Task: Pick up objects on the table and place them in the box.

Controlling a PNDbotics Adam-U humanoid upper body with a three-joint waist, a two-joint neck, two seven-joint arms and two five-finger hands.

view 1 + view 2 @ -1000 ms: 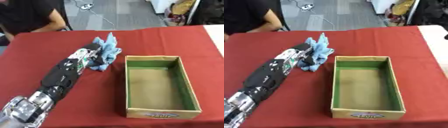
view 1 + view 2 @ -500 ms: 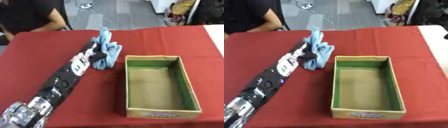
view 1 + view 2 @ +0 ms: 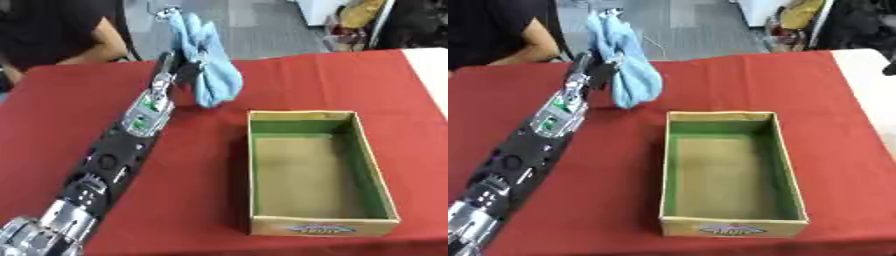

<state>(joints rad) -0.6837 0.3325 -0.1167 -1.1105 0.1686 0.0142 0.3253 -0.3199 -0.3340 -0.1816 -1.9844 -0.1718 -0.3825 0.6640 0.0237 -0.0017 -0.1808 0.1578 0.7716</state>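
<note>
- Carrying comes next, by my judgement: the left hand (image 3: 178, 70) has its fingers curled round a light blue cloth (image 3: 206, 60), which hangs bunched from the grip, lifted off the red counter (image 3: 315, 80) just beyond the far left corner of the box (image 3: 385, 200)
- Swinging the arm to the right and towards the robot should bring the cloth over the box's green-lined inside; the dangling lower end needs to clear the far left rim before any lowering, or it may drape over the wall
- Opening the fingers only once the bulk of the cloth hangs inside the walls would let it drop in whole; soft fabric may cling to the fingers, so a slight lift afterwards could help
- Counting: one cloth, one cardboard box holding nothing visible, one hand at work; no other loose object shows on the counter; the right hand shows in neither view
</note>
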